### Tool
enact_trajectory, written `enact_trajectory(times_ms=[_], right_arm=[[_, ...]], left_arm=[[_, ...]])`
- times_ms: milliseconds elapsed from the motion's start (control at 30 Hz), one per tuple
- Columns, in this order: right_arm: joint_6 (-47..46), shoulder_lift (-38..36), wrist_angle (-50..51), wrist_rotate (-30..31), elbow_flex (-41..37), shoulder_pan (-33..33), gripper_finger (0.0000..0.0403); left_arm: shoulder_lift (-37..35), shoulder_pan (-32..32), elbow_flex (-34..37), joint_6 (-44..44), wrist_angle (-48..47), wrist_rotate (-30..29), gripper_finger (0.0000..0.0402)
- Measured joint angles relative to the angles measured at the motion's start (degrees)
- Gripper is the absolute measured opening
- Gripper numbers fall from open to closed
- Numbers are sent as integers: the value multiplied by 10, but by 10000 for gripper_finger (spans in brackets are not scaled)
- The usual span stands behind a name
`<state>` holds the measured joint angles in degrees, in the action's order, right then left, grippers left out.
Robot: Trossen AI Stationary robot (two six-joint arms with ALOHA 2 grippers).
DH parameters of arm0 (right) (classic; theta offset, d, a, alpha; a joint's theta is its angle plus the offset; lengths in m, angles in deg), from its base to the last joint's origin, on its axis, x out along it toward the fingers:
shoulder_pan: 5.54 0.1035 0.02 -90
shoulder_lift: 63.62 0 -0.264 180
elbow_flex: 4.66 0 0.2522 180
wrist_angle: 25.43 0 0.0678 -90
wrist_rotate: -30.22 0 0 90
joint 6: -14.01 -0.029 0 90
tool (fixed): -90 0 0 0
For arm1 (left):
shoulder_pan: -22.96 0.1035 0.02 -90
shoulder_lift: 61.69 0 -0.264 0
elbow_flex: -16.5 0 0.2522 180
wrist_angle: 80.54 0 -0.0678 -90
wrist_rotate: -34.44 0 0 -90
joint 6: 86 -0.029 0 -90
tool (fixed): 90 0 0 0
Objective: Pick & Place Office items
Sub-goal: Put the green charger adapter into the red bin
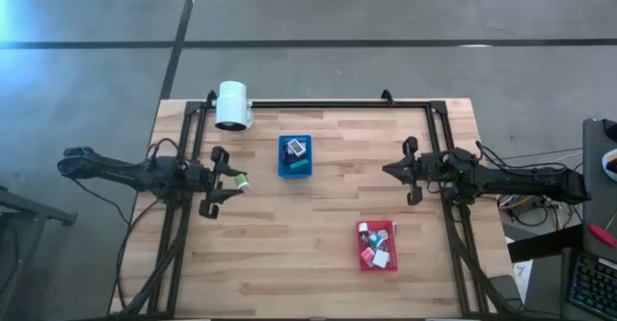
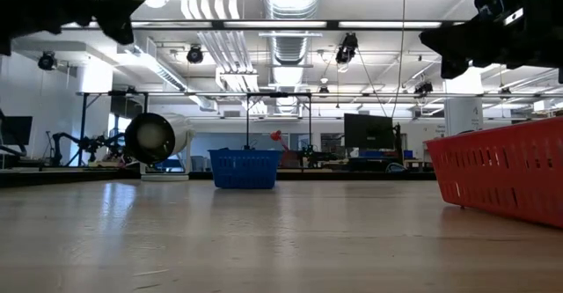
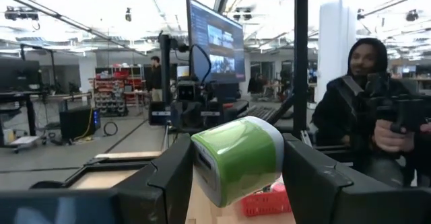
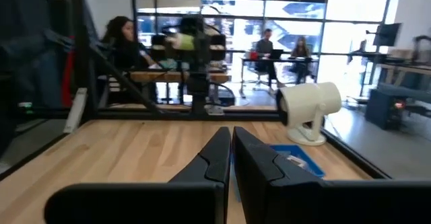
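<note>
Office items, small coloured blocks, are split between the blue rectangular plastic tray [image 1: 295, 157] and the red rectangular tray [image 1: 378, 246]. One green-and-white piece [image 3: 237, 158] is held in the left claw [image 1: 234, 180], above the counter [image 1: 289, 244], left of the blue tray. Carrying is judged under way; release over a tray is called for next. The right claw [image 1: 390, 170] is closed, empty, right of the blue tray.

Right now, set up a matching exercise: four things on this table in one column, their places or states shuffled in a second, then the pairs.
Things:
1. green-and-white rounded block
2. blue rectangular plastic tray
3. red rectangular plastic tray
4. right pincer

States:
A. shut, empty
B. near the table's front, right of centre
C. gripped in the left pincer
D. mid-table, beside the white cylindrical device

Pairs: 1-C, 2-D, 3-B, 4-A
</note>
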<state>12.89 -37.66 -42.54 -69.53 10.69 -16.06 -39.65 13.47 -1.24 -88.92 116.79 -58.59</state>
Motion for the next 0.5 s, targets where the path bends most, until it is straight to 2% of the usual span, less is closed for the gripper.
enact_trajectory(times_ms=[200, 400, 500], right_arm=[[1, 0, 0, 25, 0, 0, 13], [3, -1, 0, 25, 0, 0, 13], [3, -1, 0, 25, 0, 0, 13]], left_arm=[[92, 0, -110, -1, -60, 0, 187], [249, 0, -248, -10, -116, 0, 187], [332, 0, -334, -16, -176, 0, 187]])
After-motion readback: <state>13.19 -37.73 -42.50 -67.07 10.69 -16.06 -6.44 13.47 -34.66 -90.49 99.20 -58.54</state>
